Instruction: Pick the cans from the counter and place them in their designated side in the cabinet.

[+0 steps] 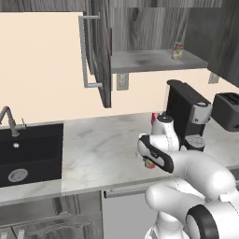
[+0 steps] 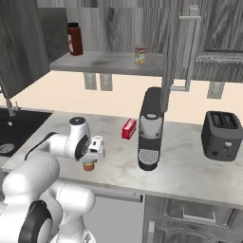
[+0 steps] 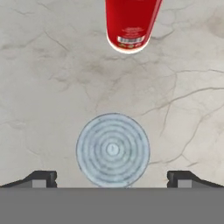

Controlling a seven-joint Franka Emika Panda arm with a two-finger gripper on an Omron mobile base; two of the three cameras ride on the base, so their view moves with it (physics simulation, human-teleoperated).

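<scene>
A can (image 3: 113, 150) with a silvery ringed top stands on the marbled counter (image 3: 48, 78), directly under my gripper (image 3: 112, 177). The gripper is open, one dark fingertip (image 3: 41, 178) on each side of the can, and I cannot tell whether they touch it. From the right base view its yellow-orange label (image 2: 88, 165) shows below the hand (image 2: 93, 151); in the left base view it (image 1: 149, 163) peeks out under the wrist. The other can (image 2: 139, 54), with a pale label, stands on the open cabinet's grey shelf (image 2: 109, 61), also seen as the can (image 1: 177, 50) at the shelf's right end.
A small red box (image 2: 128, 128) (image 3: 129, 26) lies just beyond the can. A black coffee machine (image 2: 149, 128) and a toaster (image 2: 222, 135) stand to the right. A dark red jar (image 2: 74, 39) is on the shelf's left. The cabinet door (image 1: 100, 56) hangs open; the sink (image 1: 28, 154) is far left.
</scene>
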